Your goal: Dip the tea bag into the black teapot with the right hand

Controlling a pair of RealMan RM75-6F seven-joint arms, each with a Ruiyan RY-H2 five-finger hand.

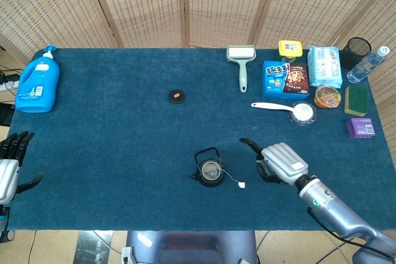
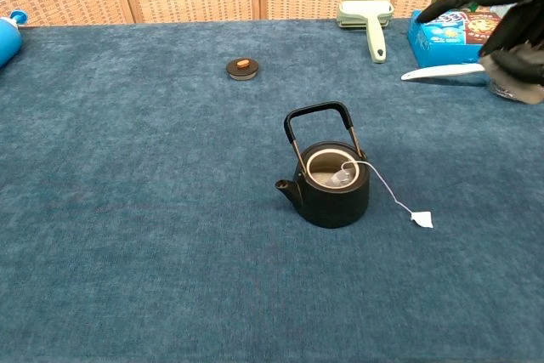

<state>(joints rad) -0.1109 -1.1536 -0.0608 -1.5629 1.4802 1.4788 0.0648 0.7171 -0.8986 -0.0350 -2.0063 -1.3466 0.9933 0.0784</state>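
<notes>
The black teapot [image 1: 209,170] [image 2: 330,178] stands lidless on the blue cloth, its handle upright. The tea bag [image 2: 342,178] lies inside it; its string runs over the rim to a white tag [image 2: 421,219] [image 1: 241,185] on the cloth to the right. My right hand [image 1: 276,162] [image 2: 501,19] hovers to the right of the pot, well clear of it, one finger stretched out and the others curled, holding nothing. My left hand [image 1: 11,162] shows at the left edge of the head view, fingers spread and empty.
The teapot lid [image 1: 177,96] [image 2: 242,67] lies behind the pot to the left. A blue detergent bottle [image 1: 38,81] stands far left. A lint roller [image 1: 241,61], a biscuit box [image 1: 284,78], a white spoon [image 1: 283,109] and other packets crowd the back right.
</notes>
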